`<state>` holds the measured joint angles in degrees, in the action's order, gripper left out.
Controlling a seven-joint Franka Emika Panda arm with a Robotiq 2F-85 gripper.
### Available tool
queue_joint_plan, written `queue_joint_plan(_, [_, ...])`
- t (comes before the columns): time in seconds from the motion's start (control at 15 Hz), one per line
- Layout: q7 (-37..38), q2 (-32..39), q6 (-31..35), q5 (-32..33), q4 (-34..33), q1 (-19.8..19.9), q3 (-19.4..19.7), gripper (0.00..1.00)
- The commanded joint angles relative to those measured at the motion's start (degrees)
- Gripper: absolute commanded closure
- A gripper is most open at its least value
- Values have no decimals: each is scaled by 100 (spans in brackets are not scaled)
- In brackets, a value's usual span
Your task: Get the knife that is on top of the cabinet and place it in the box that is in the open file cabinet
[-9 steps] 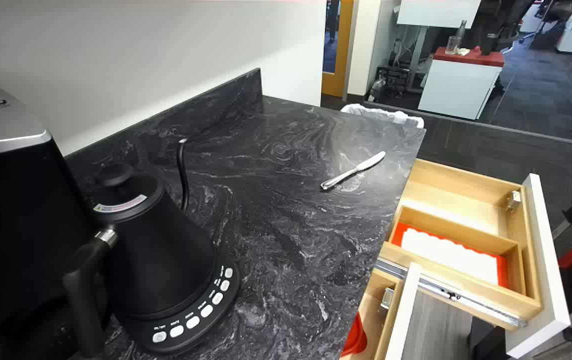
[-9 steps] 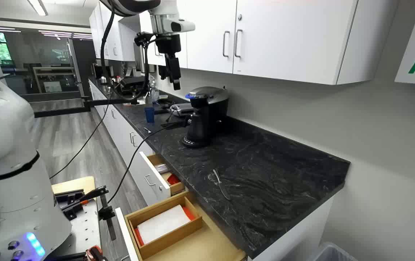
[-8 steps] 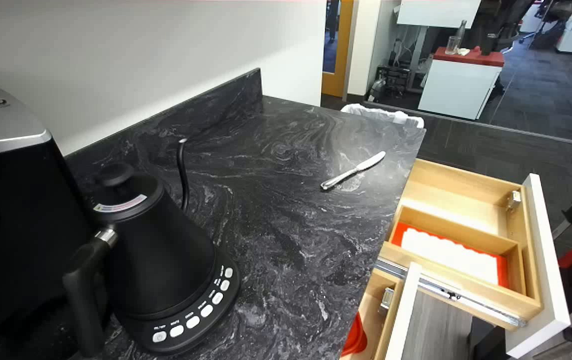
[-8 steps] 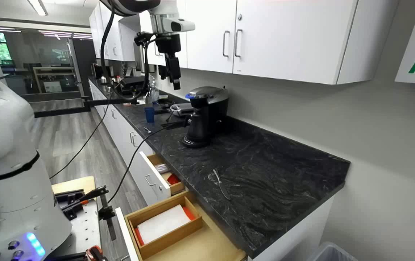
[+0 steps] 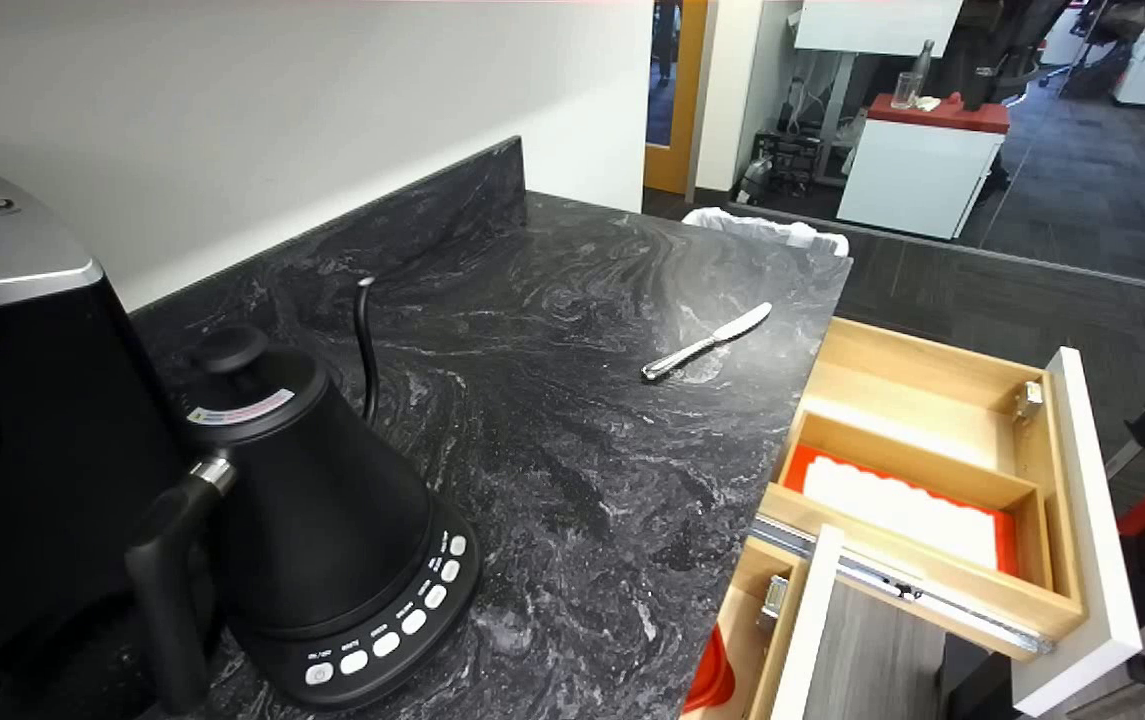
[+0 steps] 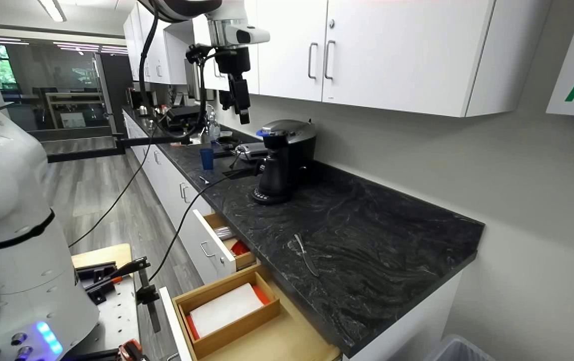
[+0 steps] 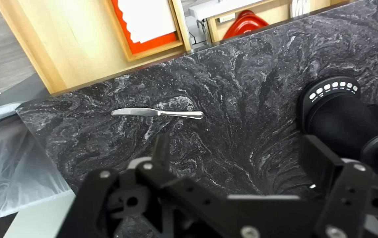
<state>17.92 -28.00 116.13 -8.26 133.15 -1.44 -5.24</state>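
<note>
Robotiq gripper (image 7: pixel 236 145) hung over marbled countertop (image 7: pixel 241 99), jaws apart, presumably to straddle table knife (image 7: pixel 158 113); plywood box (image 6: pixel 239 328) in drawer (image 6: pixel 272 343) likely awaited it

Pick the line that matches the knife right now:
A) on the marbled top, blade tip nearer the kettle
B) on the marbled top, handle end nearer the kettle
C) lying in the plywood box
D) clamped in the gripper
B: in the wrist view the knife lies on the marbled top, handle end toward the kettle and blade pointing away, with the open gripper apart from it.
</note>
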Motion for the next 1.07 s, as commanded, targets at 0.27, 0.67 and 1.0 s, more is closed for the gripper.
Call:
queue_joint_plan(0.27, [-13,8,-23,-25,-9,19,-13,0])
queue_joint_plan(0.67, [-172,73,-309,-240,-89,-71,87,0])
queue_joint_plan(1.0, [-570,110,-273,-304,-72,-75,107,0])
